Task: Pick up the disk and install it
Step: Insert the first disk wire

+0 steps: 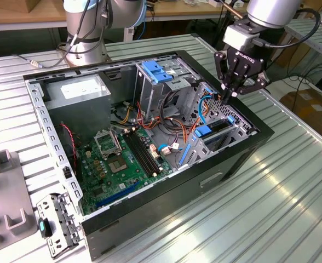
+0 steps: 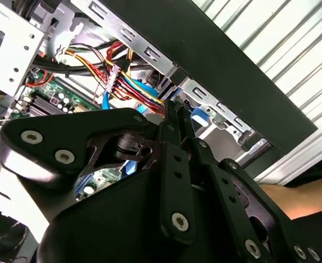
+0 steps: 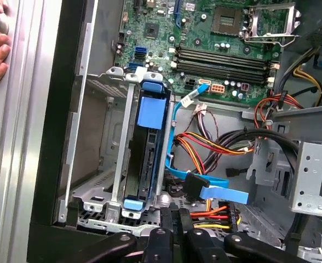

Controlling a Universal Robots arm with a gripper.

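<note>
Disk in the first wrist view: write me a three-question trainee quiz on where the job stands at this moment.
1. True or false: the disk lies flat on the motherboard.
2. Where is the gripper in the exterior view? A) over the power supply B) over the drive cage C) on the table
3. Fill in: the disk's plastic rails are ____.
Key: 1 false, it stands on edge in the drive cage; 2 B; 3 blue.

1. The disk (image 3: 148,159) stands on edge, slotted into a metal bay of the open computer case, left of centre in the first wrist view.
2. Blue plastic rails run along its edges, with a broad light-blue tab over its upper end.
3. In the exterior view it (image 1: 216,127) sits right of centre.
</note>
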